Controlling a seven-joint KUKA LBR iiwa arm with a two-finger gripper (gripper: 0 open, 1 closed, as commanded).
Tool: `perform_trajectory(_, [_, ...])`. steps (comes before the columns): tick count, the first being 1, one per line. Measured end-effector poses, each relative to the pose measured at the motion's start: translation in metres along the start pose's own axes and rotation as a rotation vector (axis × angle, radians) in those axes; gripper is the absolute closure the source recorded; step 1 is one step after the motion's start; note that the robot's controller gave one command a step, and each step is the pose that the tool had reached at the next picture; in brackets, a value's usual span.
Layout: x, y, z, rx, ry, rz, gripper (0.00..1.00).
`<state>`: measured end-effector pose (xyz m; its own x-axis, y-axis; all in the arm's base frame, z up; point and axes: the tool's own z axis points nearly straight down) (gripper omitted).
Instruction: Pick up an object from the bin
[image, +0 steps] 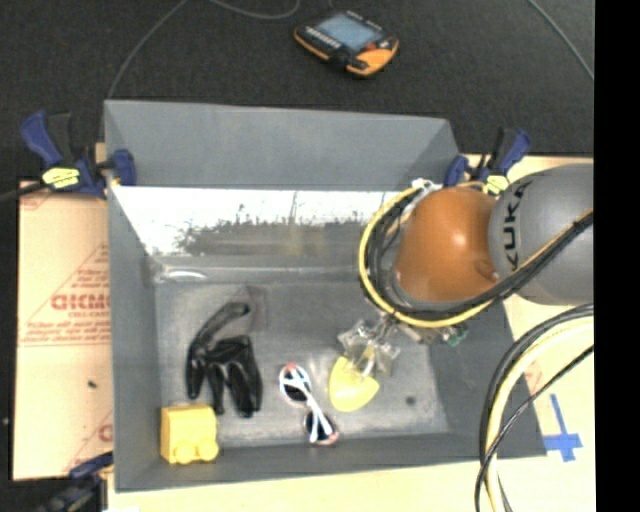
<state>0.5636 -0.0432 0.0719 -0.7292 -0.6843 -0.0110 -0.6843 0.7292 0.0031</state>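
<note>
Front of the bin (132, 330): yellow block (189, 434), striped sunglasses (308, 402), then the pale yellow flat piece (352, 388) front-right, right at the gripper (368, 345) tip. Jaws parted or closed? Can't tell. Black glove (225, 365) lies left.

Hidden and cut-off parts
The pale yellow object's (352, 392) upper edge is covered by the end effector (368, 348); the bin's (270, 140) right side is masked by the orange cover (440, 245); the cables (497, 420) are cut off at the lower edge.
</note>
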Motion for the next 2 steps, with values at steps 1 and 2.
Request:
perform_trajectory(1, [0.001,0.001,-0.003,-0.003,0.003,0.000,1.00])
perform_trajectory(2, [0.002,0.002,-0.021,-0.008,0.007,0.001,1.00])
